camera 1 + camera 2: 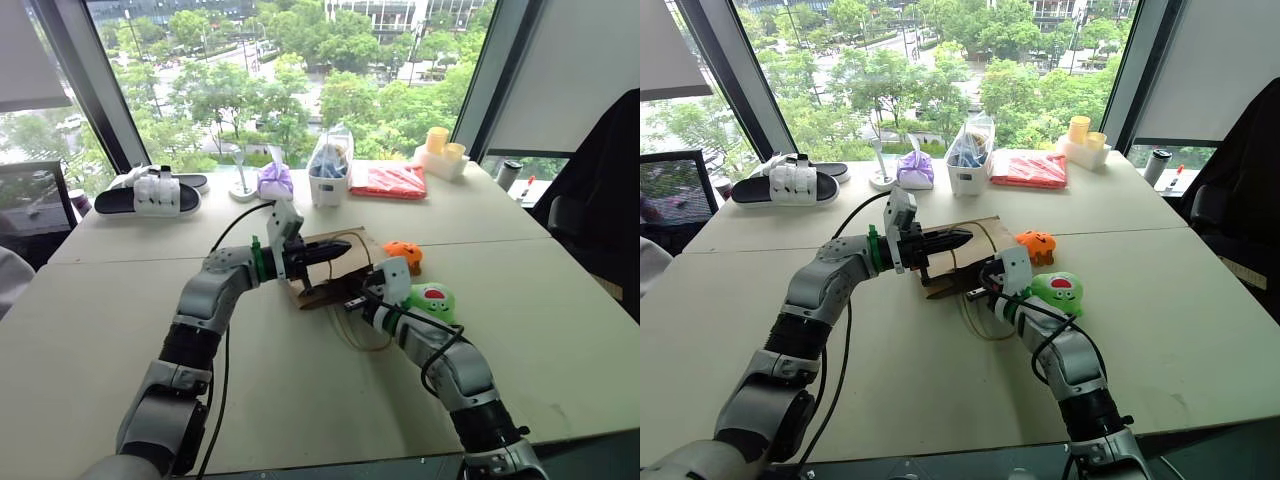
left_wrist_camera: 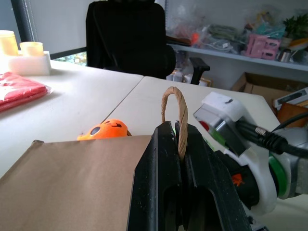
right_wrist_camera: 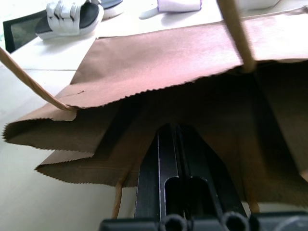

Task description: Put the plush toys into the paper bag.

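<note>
Paper bag (image 1: 325, 268) lies mid-tabletop (image 1: 120, 330), mouth toward near side, upper edge lifted. Left gripper (image 2: 179, 144) jaws clamped on the bag's cord handle (image 2: 174, 108), holding the mouth open. Right gripper (image 3: 176, 144) jaws closed, empty, tips poked into the bag mouth. Orange plush (image 1: 403, 254) just right of bag at far end; green plush (image 1: 432, 300) nearer, beside right wrist. Both toys outside bag. Far side: sandals (image 1: 150, 192), purple pouch (image 1: 274, 181), white container (image 1: 329, 180), red pack (image 1: 390, 181).
</note>
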Available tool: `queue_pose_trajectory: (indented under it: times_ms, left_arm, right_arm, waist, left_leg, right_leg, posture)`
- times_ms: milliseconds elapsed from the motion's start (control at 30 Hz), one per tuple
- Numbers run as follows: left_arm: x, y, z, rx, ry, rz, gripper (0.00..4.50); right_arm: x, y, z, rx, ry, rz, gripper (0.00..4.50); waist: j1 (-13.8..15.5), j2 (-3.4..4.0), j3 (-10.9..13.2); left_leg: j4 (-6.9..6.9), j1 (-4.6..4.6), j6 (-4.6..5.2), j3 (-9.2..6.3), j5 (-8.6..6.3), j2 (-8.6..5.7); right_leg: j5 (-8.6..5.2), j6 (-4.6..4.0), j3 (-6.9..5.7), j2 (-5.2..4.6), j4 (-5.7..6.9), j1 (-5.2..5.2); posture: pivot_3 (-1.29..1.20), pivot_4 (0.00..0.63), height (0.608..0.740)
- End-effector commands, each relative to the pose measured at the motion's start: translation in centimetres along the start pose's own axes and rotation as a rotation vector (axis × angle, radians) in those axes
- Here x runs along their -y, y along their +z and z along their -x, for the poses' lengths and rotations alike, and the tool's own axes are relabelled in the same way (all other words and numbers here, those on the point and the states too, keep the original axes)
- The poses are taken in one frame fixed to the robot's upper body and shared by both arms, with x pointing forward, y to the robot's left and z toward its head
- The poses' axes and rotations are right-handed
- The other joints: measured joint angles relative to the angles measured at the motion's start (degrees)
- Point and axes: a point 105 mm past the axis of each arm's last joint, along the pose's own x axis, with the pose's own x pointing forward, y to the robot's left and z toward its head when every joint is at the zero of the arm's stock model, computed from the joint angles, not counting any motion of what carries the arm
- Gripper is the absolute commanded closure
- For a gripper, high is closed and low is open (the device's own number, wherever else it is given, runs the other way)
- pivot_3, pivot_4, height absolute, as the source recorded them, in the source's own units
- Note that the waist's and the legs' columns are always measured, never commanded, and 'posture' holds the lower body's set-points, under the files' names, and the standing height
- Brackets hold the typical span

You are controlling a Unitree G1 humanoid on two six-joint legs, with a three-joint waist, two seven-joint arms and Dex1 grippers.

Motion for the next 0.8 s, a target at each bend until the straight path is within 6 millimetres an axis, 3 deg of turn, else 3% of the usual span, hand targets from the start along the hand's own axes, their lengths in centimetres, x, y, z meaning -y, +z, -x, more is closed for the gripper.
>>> queue_pose_trajectory:
  times_ms: [33,300,567,800]
  left_arm:
    - [0.4,3.0,-0.4,0.088,-0.005,-0.044,4.47]
    - [2.6,6.4,-0.7,0.100,-0.067,-0.168,4.47]
    - [5.7,8.7,-1.1,0.156,-0.189,-0.137,4.47]
    - [2.8,7.9,-0.5,0.179,-0.067,-0.071,4.47]
  right_arm:
    - [1.0,-1.0,-1.7,-0.067,-0.066,0.090,4.50]
    - [1.1,-3.9,-2.1,-0.164,-0.108,0.113,4.50]
    - [0.2,-4.3,-2.3,-0.171,-0.081,0.099,4.50]
    - [-0.1,-4.3,-2.2,-0.166,-0.076,0.089,4.50]
  waist:
    - [-0.1,0.00,0.0]
    - [-0.2,0.02,0.0]
    - [-0.3,0.02,-0.1]
    - [-0.3,0.02,-0.1]
  left_leg:
    - [0.01,0.01,-0.04,0.00,0.02,0.00]
    - [-0.10,0.01,-0.38,0.01,0.21,0.00]
    - [-0.09,0.04,-0.40,0.00,0.23,0.01]
    - [-0.09,0.09,-0.42,0.01,0.24,0.00]
  right_leg:
    - [0.00,0.00,0.01,0.00,0.03,0.00]
    - [0.01,-0.01,0.04,0.00,0.02,-0.06]
    - [0.01,-0.01,0.05,0.00,0.07,-0.04]
    - [0.01,-0.02,0.05,0.01,0.14,-0.04]
  posture:
    - [0.00,0.150,0.740]
    - [0.00,0.150,0.740]
    - [0.00,0.150,0.740]
    - [0.00,0.150,0.740]
